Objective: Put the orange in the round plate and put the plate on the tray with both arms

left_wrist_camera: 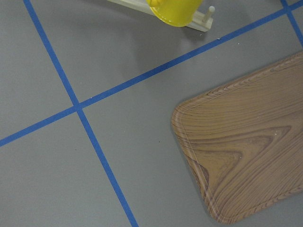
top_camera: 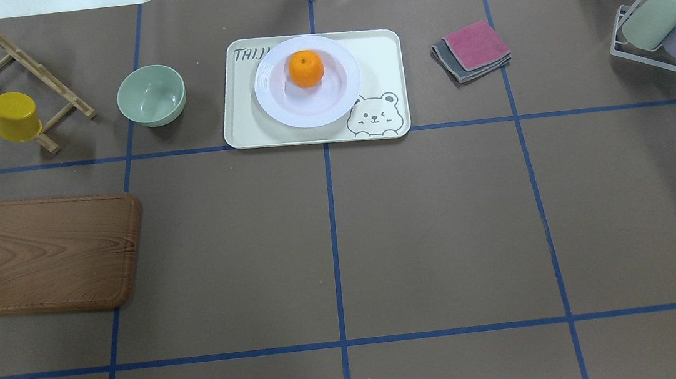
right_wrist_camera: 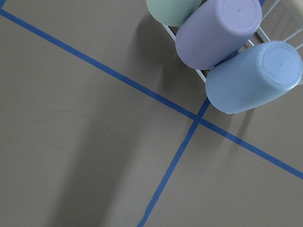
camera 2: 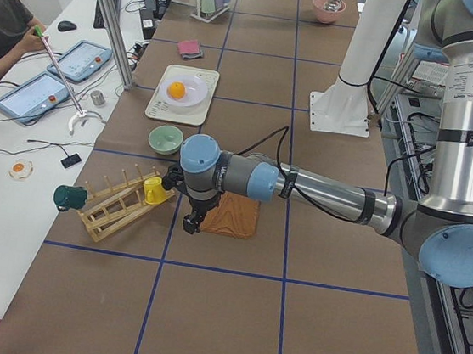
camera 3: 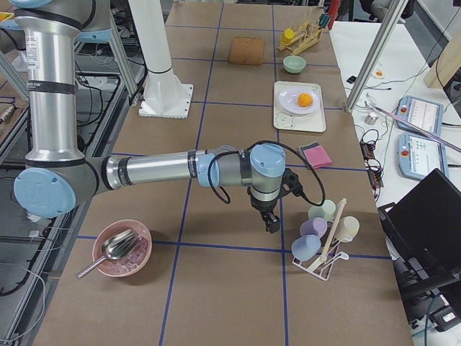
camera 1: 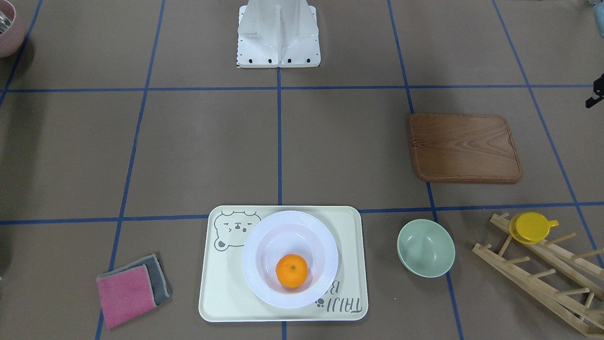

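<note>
We judge the placing done, so the step in hand is to leave the table (top_camera: 443, 235) as it lies and to make any further move a clean one. The left arm (camera 2: 320, 191) reaches low across the middle of the left side view. The right arm (camera 3: 158, 169) does the same in the right side view, and both are well apart from the tray (top_camera: 380, 53). In the overhead view the tray sits at upper centre, square to the blue tape lines. The board (top_camera: 53, 254) at lower left plays no part.

The plate (top_camera: 311, 117) lies on the tray inside its raised edge and covers part of the lettering. It looks level to us, so it needs no nudge. The left gripper (camera 2: 195, 221) hangs just beside the board's edge, near the peg rack (camera 2: 113, 206). The right gripper (camera 3: 271, 222) hangs near the cup rack (camera 3: 320, 238). We cannot tell whether either gripper is spread or pressed together, since only the side views show them.

Any retreat should lift straight up first, so that neither rack is clipped. The orange (top_camera: 306, 68) rests in the plate's well, toward its upper side in the overhead view. It could roll, so nothing should jolt the tray
</note>
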`<state>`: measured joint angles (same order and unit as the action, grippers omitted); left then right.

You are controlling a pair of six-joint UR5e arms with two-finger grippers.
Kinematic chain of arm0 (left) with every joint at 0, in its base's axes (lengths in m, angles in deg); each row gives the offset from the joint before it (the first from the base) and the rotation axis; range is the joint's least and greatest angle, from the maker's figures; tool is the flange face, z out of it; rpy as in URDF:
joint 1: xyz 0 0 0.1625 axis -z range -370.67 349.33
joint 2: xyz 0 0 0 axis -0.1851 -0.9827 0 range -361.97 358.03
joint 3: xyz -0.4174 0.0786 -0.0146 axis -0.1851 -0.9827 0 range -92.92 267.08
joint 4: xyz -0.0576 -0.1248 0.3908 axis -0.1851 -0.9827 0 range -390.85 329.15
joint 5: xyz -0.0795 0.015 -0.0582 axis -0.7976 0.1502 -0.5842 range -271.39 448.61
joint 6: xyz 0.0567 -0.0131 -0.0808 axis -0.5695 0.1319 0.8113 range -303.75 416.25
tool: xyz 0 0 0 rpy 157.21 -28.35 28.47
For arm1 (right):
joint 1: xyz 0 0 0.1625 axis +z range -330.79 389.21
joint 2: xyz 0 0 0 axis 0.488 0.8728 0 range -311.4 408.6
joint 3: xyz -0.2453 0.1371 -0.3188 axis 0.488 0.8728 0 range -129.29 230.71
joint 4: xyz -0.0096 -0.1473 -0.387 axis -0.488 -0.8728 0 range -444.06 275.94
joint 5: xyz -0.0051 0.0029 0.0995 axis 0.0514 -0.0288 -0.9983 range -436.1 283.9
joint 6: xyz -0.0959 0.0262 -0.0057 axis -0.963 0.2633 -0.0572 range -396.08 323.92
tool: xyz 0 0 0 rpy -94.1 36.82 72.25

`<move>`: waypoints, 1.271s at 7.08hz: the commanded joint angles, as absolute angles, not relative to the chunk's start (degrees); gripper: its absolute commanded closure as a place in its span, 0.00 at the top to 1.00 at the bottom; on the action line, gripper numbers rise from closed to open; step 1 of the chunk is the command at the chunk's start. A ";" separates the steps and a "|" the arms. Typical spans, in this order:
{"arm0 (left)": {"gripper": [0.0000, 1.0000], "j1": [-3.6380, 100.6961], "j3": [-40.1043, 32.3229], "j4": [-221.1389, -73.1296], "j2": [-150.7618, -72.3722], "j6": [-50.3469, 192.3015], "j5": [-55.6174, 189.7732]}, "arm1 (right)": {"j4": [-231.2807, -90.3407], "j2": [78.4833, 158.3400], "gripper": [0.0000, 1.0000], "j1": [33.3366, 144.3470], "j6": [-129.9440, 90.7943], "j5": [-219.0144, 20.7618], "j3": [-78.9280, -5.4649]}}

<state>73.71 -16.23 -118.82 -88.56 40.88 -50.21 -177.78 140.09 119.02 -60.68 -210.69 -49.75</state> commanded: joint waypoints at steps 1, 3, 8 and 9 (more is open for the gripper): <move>0.99 73.88 -16.45 -119.01 -89.42 40.95 -50.34 | -177.58 139.84 0.99 118.95 -61.12 -211.19 -49.75; 0.99 73.97 -16.46 -119.01 -89.95 40.87 -50.17 | -177.32 140.10 0.99 118.95 -61.39 -212.59 -49.66; 0.99 73.97 -16.63 -119.45 -89.51 40.78 -50.08 | -177.23 140.63 0.99 119.03 -60.51 -213.74 -49.22; 0.99 73.97 -16.63 -119.45 -89.69 40.78 -50.08 | -177.32 140.63 0.99 118.95 -60.51 -213.83 -48.96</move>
<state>73.97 -16.60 -119.39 -89.62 40.78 -50.09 -177.26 140.59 119.02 -60.57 -213.73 -49.26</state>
